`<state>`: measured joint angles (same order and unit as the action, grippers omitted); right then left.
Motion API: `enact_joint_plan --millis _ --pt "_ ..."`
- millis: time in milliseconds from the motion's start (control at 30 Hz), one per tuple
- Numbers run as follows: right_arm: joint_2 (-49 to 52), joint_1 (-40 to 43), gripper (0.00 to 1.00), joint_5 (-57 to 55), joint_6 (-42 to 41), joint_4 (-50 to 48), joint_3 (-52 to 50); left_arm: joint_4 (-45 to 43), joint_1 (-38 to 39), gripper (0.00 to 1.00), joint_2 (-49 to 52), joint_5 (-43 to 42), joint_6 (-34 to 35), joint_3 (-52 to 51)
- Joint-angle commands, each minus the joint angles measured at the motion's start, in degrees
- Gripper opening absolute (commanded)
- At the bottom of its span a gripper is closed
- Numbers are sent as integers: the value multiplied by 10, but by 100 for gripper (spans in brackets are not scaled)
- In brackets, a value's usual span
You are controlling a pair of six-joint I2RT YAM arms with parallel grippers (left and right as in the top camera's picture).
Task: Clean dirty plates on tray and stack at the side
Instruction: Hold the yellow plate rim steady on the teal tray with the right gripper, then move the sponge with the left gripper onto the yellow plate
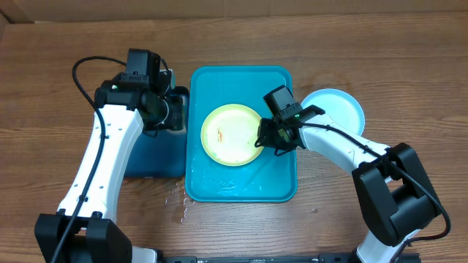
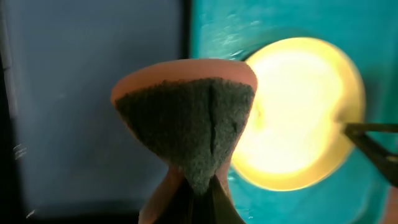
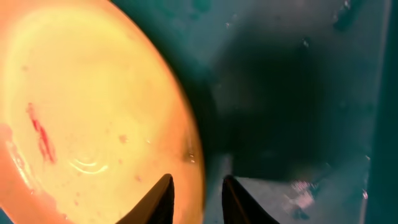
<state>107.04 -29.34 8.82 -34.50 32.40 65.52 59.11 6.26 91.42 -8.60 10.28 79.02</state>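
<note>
Mid-tray [image 1: 281, 186]: smeared lime-green plate [image 1: 232, 134], unwiped. Astride its right rim: right gripper [image 3: 198, 193], jaws narrowly parted, probably to steady it. Over tray's left edge: left gripper [image 1: 175, 113], clamped on sponge [image 2: 186, 118], ready for scrubbing.

We're seeing a glossy smooth plastic tray [image 1: 278, 183] (wet sheen too), a shiny plastic plate [image 1: 230, 135], a sponge [image 2: 186, 118] with rough dark scouring face on foam, matt woodgrain table [image 1: 73, 44].

A brown wooden table [image 1: 51, 36] with grain running side to side fills the overhead view. Soft, even light falls on it, and small wet drops [image 1: 179, 208] glisten near its front edge.
</note>
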Motion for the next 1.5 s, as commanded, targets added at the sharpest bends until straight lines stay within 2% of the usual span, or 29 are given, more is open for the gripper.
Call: enact_joint_plan --millis 0,33,367,533,767,1033,1267,1333,1467 --pt "-5 -3 11 0 -4 -11 8 -16 23 4 10 -55 -13 -2" --pt "-5 -3 4 0 -5 -13 8 -23 31 4 14 -55 -9 -2" --pt "-5 -3 4 0 -5 0 5 -51 116 4 121 -60 5 -2" --pt "-5 -3 4 1 -5 -4 5 -61 123 4 169 -57 9 -2" --pt "-5 -3 4 1 -5 -3 4 -79 121 4 183 27 41 -2" --pt "-5 -3 4 1 -5 -4 4 -84 135 4 211 17 50 -2" --pt "-5 -3 4 1 -5 -4 4 -103 140 4 283 14 82 -2" --pt "-5 -3 4 1 -5 -3 4 -104 140 4 303 -16 83 -2" --pt "-5 -7 4 1 -5 -2 4 -104 139 4 315 -167 29 -2"
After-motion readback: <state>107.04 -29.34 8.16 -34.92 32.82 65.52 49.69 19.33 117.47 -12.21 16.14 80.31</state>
